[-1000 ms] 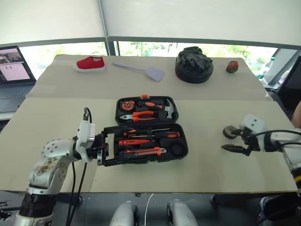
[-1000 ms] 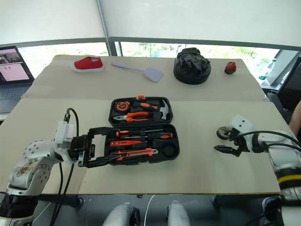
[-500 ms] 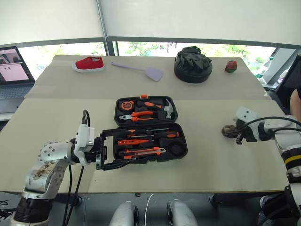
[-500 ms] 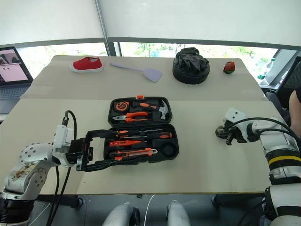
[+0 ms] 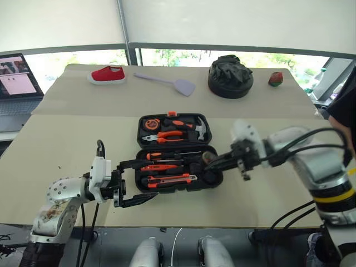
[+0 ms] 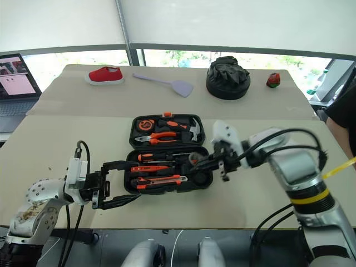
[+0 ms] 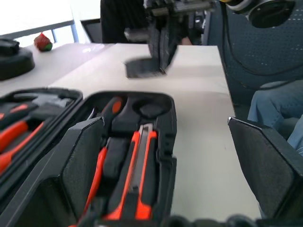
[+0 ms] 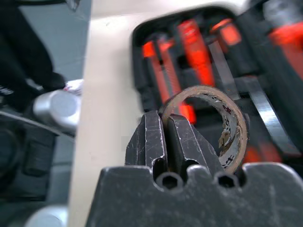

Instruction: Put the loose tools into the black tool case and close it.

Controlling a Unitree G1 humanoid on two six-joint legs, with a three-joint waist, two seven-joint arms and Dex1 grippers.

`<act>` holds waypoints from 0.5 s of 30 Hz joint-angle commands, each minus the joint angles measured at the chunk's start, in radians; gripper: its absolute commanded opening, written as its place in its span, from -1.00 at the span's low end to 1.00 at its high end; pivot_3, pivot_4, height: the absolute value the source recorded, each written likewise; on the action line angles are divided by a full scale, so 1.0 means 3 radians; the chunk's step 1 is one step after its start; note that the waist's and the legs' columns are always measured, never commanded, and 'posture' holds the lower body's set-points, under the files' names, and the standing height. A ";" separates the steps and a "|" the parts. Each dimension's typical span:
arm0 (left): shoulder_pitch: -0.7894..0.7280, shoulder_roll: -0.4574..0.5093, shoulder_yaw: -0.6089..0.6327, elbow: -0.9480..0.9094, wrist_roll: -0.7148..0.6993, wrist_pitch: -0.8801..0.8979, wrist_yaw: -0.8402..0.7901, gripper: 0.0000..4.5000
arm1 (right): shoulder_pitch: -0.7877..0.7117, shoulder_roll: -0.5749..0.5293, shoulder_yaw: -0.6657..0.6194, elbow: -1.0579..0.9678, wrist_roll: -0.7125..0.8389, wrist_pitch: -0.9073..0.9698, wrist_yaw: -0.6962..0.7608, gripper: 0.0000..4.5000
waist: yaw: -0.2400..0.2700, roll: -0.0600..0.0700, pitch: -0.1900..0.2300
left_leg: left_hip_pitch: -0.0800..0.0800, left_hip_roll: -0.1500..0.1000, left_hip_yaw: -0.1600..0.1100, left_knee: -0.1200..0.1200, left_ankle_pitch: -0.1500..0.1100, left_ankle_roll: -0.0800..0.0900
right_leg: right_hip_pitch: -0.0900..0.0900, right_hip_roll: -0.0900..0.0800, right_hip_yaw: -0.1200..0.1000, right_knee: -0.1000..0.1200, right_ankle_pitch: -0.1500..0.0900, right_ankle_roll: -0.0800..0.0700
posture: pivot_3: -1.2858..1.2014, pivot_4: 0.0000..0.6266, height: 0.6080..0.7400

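Tape roll (image 8: 221, 126) I'm pinching in my right gripper (image 8: 164, 124) above the open tool case (image 5: 179, 161), left gripper (image 5: 129, 184) gaping wide, holding nothing.

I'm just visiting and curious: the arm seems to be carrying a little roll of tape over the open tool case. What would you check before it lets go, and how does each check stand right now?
1. Tape roll held firmly by the right gripper: ok, the fingers are shut on its rim.
2. Roll above the tool case: ok, it hangs over the case's right end.
3. Round slot for the roll free: cannot tell, the gripper hides that corner.
4. Case open and lying flat: ok.
5. Left gripper out of the way: ok, open at the case's left end, away from the roll.
6. Screwdrivers and knife seated in the case: ok.
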 commanded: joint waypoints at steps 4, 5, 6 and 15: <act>0.0088 0.0060 0.0128 -0.0158 -0.0010 -0.0048 0.0093 1.00 | -0.0074 -0.0120 0.0171 -0.0030 -0.0374 0.0001 -0.0230 -0.99 | -0.0007 0.0000 0.0000 | 0.0000 0.0003 0.0003 0.0000 0.0000 0.0000 | -0.0002 0.0005 0.0000 0.0001 0.0001 0.0001 | 0.03 -0.52 1.00; 0.0100 0.0064 0.0131 -0.0167 -0.0011 -0.0047 0.0101 1.00 | -0.0079 -0.0121 0.0188 -0.0023 -0.0380 0.0013 -0.0225 -0.99 | -0.0009 0.0000 0.0000 | 0.0000 0.0004 0.0002 -0.0001 0.0000 0.0000 | -0.0003 0.0007 0.0000 0.0001 0.0001 0.0001 | 0.03 -0.52 1.00; 0.0109 0.0073 0.0137 -0.0163 -0.0004 -0.0052 0.0105 1.00 | -0.0094 -0.0115 0.0231 -0.0004 -0.0395 0.0024 -0.0214 -0.99 | -0.0009 0.0000 0.0000 | 0.0001 0.0005 0.0002 -0.0002 0.0000 0.0000 | -0.0003 0.0010 0.0000 0.0002 0.0000 0.0000 | 0.03 -0.52 1.00; 0.0123 0.0151 0.0134 -0.0189 -0.0006 0.0006 0.0148 1.00 | -0.0283 0.0001 0.0448 0.0165 -0.0475 0.0092 -0.0162 -0.59 | -0.0016 0.0000 0.0000 | 0.0001 0.0008 0.0000 -0.0001 0.0000 0.0000 | -0.0002 0.0016 0.0001 0.0002 0.0000 -0.0002 | 0.03 -0.52 1.00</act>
